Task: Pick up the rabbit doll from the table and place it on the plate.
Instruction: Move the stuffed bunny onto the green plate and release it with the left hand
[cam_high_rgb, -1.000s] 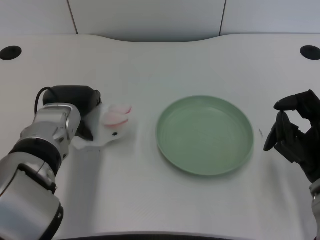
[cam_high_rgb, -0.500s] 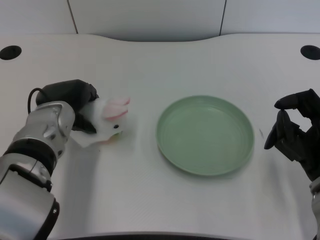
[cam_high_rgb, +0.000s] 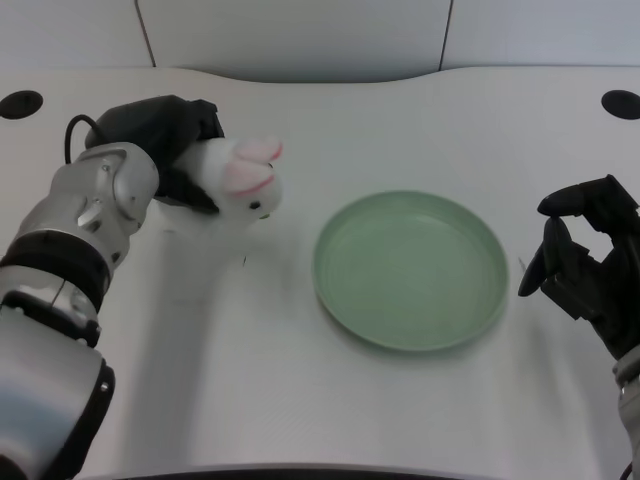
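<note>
You are seeing the white rabbit doll with pink ears hanging above the table, left of the green plate.

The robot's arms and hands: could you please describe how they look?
Both forearms are silver metal segments with black bands at the joints. The left hand is black, with a thin black cable looping at its wrist. The right hand is black too, with slender jointed fingers.

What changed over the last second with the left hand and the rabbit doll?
The left hand, gripping the rabbit doll, has lifted it off the table and carried it up and slightly toward the plate. The plate stayed put and holds nothing; the right hand barely moved.
</note>
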